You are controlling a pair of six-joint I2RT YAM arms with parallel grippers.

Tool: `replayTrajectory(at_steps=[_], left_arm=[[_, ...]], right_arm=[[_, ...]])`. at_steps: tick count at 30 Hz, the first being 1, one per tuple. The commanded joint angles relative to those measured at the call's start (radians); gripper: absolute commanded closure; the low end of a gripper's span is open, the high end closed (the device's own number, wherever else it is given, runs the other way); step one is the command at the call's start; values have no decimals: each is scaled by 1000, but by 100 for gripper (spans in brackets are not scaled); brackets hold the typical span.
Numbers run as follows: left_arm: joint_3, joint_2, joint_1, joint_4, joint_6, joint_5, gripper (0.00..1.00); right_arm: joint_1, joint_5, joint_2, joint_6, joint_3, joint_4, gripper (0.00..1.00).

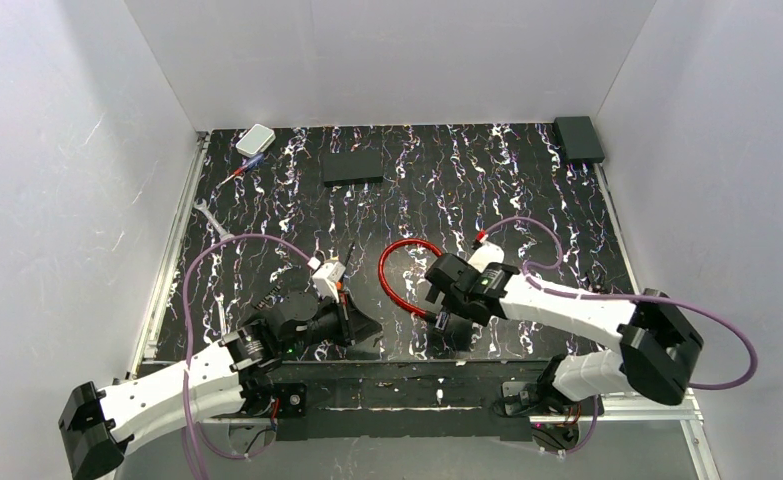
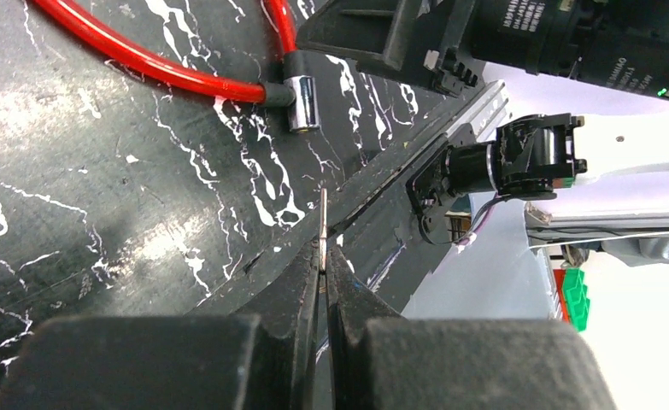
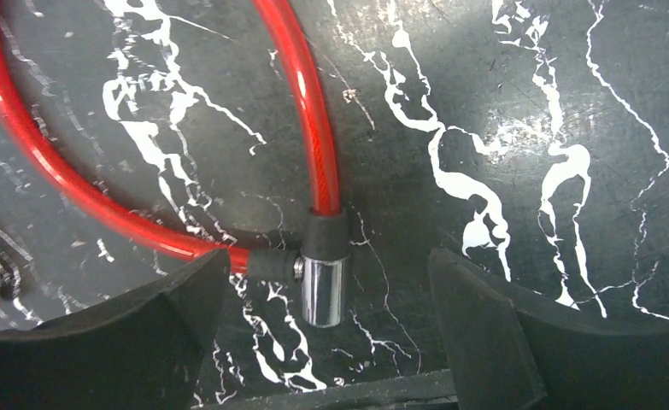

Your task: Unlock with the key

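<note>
A red cable lock lies looped on the black marbled mat, its chrome cylinder at the near end. The cylinder also shows in the left wrist view. My right gripper is open, with a finger on each side of the cylinder, not touching it; in the top view the cylinder shows just beside it. My left gripper is shut on the key, whose thin tip sticks out edge-on, short of the cylinder. From above, a tool's orange handle shows at the left gripper.
At the back stand a white box, a flat black block and a black box. A small screwdriver and a silver wrench lie at the left. White walls surround the mat.
</note>
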State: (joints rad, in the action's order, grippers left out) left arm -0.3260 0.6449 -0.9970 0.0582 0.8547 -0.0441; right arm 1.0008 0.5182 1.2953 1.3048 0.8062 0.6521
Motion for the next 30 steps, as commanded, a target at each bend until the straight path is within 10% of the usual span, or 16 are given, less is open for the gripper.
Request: replayTrajectory(at_steps=[1, 30], left_arm=[[-36, -24, 3, -52, 5, 15, 100], [-10, -34, 3, -114, 0, 30, 100]], right_arm=[[-23, -66, 69, -1, 48, -6, 8], [-33, -65, 292, -5, 131, 36, 43]])
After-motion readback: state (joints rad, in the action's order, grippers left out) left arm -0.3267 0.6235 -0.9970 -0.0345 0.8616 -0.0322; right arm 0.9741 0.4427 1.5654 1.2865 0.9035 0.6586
